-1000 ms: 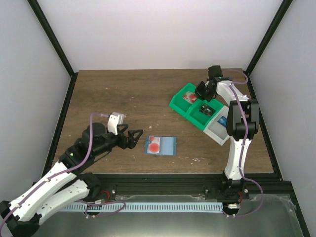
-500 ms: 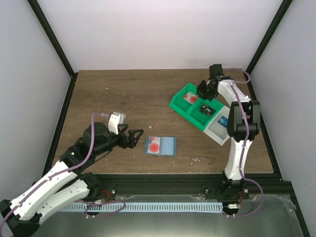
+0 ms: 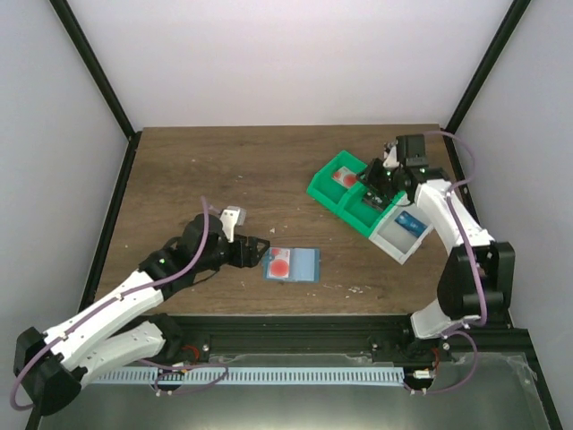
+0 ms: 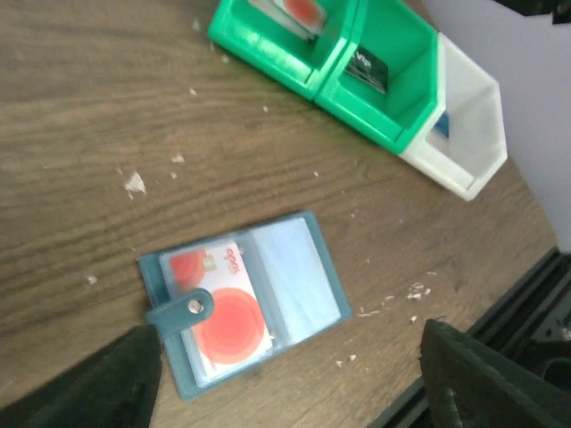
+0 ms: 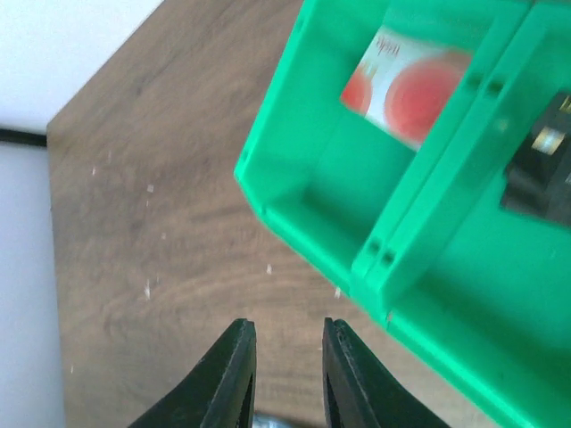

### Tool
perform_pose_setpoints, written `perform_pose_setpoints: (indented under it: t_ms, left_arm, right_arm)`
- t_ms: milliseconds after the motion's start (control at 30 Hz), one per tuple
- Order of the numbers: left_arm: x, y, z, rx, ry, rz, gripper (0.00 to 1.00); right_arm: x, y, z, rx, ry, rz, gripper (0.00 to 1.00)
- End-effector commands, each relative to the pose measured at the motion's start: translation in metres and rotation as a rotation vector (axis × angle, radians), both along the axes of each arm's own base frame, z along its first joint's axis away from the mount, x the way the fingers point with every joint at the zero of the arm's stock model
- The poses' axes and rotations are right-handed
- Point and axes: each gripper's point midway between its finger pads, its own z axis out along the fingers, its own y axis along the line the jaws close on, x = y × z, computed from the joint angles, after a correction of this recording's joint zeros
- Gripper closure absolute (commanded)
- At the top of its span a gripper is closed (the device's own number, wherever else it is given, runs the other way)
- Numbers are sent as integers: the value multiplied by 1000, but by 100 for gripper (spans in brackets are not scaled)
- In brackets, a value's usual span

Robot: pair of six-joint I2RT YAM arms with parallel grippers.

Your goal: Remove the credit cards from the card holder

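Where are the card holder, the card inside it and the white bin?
card holder (image 4: 294,281): left wrist view, right inner face.
credit card (image 4: 230,321): left wrist view, red round mark.
white bin (image 4: 468,111): left wrist view, inner wall.

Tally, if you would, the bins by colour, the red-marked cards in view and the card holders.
Green bins: 2
White bins: 1
Red-marked cards: 2
Card holders: 1
Total: 6
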Motion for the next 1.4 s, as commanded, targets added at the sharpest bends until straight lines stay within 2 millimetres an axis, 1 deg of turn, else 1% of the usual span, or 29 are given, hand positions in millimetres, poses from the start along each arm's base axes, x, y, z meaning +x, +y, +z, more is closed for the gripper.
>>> perform_pose_setpoints:
  t_ms: [0,33,67,133,233,267,300,333,533,633,767,867,1000,1167,1367]
  left_arm:
    - [-12,-22,-10,-128,83,-76,29]
    - [-11,-24,-12,-153,93,-72,39]
    - [-11,-25,-16,-167,101,-67,47]
    - [-8,-28,-21,-179,115,-62,59]
    - [-5,-33,-31,-183,141,-60,77]
    - [-5,-35,-35,-187,152,-65,85]
    - [-5,-38,-38,-192,162,-75,99]
    - [-4,-40,-42,-192,171,-74,100]
    - [-5,-47,-65,-210,215,-85,100]
    - [-4,-48,-78,-207,235,-80,100]
    - [-3,-48,-99,-176,273,-70,100]
    - [-4,-46,-115,-142,299,-62,100]
    - [-4,-39,-129,-102,311,-35,100]
    - [-7,-32,-142,-69,321,-14,100]
    - [-12,-31,-148,-78,334,-27,100]
  right_arm:
    - [-42,31,1,34,-58,129,77]
    - [-53,37,-1,44,-61,147,77]
    - [-64,47,-1,62,-69,178,77]
    - [-86,66,-3,88,-81,242,77]
    - [-115,88,-4,113,-98,306,77]
    - [-122,92,-7,120,-94,311,77]
    - [-129,97,-12,126,-87,316,77]
    - [-135,102,-15,139,-89,327,77]
    - [-179,135,-47,190,-21,416,78]
    - [-194,146,-60,187,-9,437,78]
    - [-204,156,-73,203,8,441,78]
    - [-208,165,-85,186,27,447,78]
    - [-214,180,-98,165,58,474,78]
    - [-219,197,-113,148,88,505,78]
    - [-219,210,-126,139,114,525,78]
